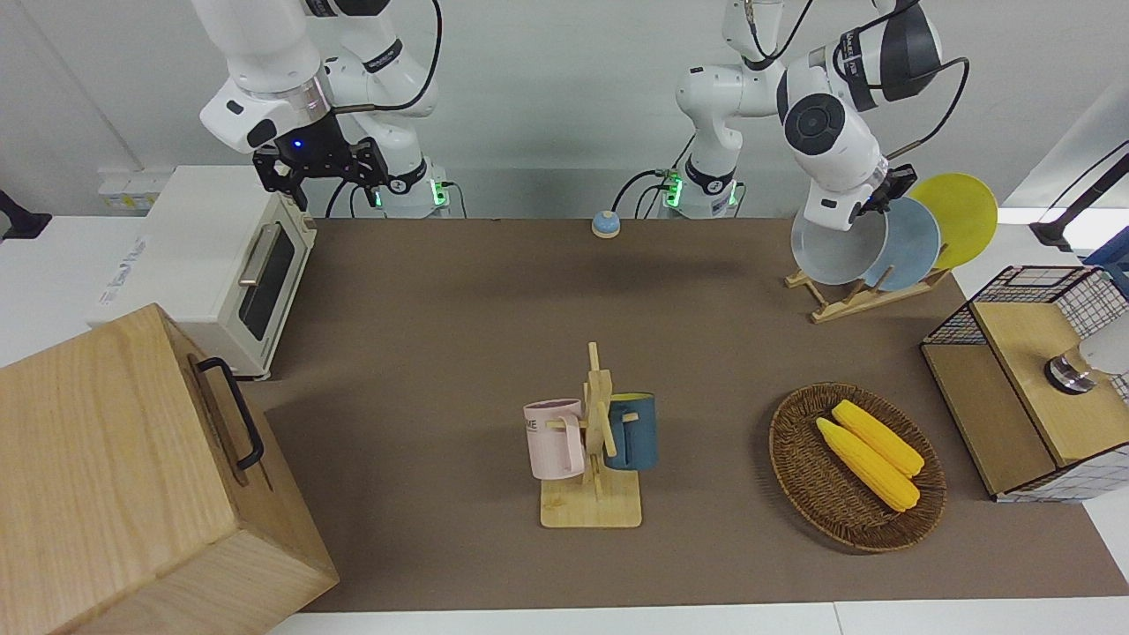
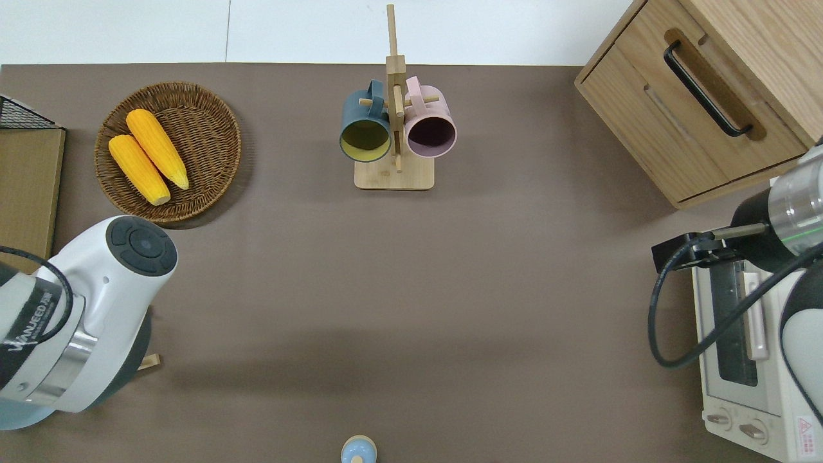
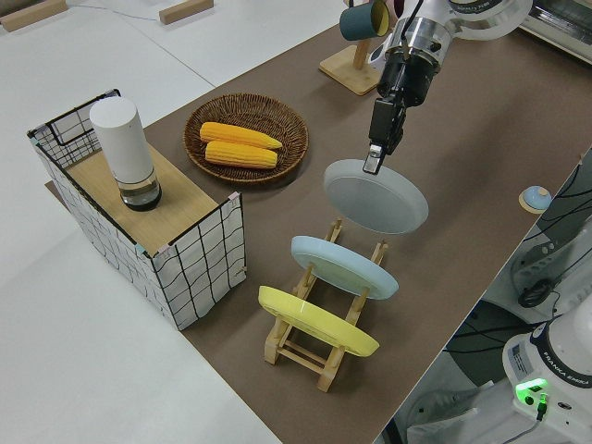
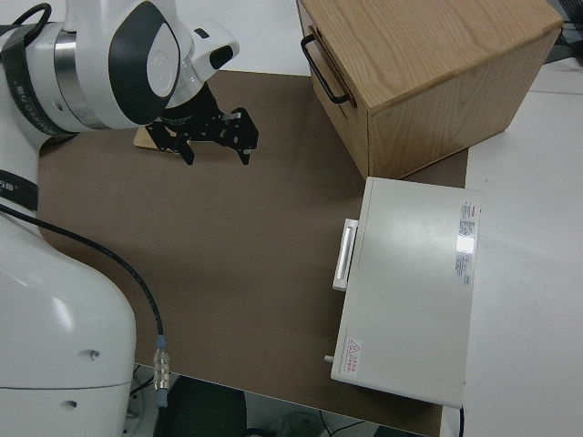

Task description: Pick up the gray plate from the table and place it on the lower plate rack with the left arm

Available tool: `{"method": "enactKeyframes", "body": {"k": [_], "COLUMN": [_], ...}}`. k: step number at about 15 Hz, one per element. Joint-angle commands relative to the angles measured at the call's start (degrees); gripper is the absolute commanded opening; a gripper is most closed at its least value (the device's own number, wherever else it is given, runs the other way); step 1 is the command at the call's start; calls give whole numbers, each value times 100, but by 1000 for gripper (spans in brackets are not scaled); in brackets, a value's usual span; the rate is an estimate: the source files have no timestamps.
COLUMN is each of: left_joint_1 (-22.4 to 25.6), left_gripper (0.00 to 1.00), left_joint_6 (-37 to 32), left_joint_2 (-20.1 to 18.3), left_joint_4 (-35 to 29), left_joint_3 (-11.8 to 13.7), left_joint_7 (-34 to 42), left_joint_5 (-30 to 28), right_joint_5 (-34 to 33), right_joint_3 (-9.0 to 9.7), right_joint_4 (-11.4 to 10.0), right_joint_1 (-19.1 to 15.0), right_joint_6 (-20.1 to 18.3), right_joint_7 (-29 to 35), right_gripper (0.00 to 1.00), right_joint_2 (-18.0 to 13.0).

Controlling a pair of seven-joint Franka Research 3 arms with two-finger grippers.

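Observation:
The gray plate (image 1: 829, 251) hangs tilted in my left gripper (image 3: 373, 163), which is shut on its rim. It sits over the free end slot of the light-wood plate rack (image 1: 848, 302), right beside the sky-blue plate (image 1: 910, 247). In the left side view the gray plate (image 3: 377, 199) is just above the rack's end pegs (image 3: 337, 228); I cannot tell if it touches them. A yellow plate (image 1: 960, 208) stands in the rack's last slot. In the overhead view the left arm hides the plate. My right gripper (image 4: 216, 153) is open and parked.
A wicker basket (image 1: 798, 476) with two corn cobs lies farther from the robots than the rack. A wire-sided wooden box (image 1: 1014, 414) stands at the left arm's end. A mug stand (image 1: 593, 441), a small blue bell (image 1: 605, 224), a toaster oven (image 1: 220, 265) and a wooden cabinet (image 1: 132, 476) are also on the table.

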Motion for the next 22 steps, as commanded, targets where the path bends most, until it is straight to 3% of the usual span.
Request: {"method": "enactKeyframes", "body": {"k": [1, 5, 13, 14, 17, 18, 19, 20, 21, 22], "left_joint_1": [-47, -38, -12, -12, -12, -12, -12, -21, -12, -12], "left_gripper": [0, 0, 0, 41, 352, 579, 683, 708, 901, 988], "left_joint_6": [-28, 113, 333, 333, 333, 333, 333, 324, 324, 333], "left_joint_2": [42, 297, 403, 412, 482, 482, 474, 473, 473, 465], "left_joint_4": [-234, -322, -480, -480, -480, -480, -480, -480, -480, -471], "left_joint_3": [-5, -5, -5, -5, -5, -5, -5, -5, -5, -5], "left_joint_7": [-416, -899, -1050, -1050, -1050, -1033, -1024, -1015, -1006, -1006], "left_joint_5": [211, 211, 105, 105, 105, 105, 105, 105, 105, 105], "right_joint_5": [-28, -28, -28, -28, -28, -37, -37, -28, -37, -28], "right_joint_3": [122, 122, 122, 122, 113, 122, 113, 122, 122, 122], "right_joint_4": [42, 34, 42, 42, 42, 42, 34, 42, 42, 42], "right_joint_1": [-135, -135, -135, -135, -135, -135, -135, -135, -135, -135], "right_joint_6": [-64, -72, -63, -63, -63, -72, -64, -63, -63, -72], "right_joint_7": [68, 68, 68, 68, 68, 68, 68, 68, 68, 68], "right_gripper": [983, 983, 983, 983, 983, 983, 983, 983, 983, 983], "right_joint_2": [-12, -12, -12, -12, -12, -12, -12, -12, -20, -12]}}
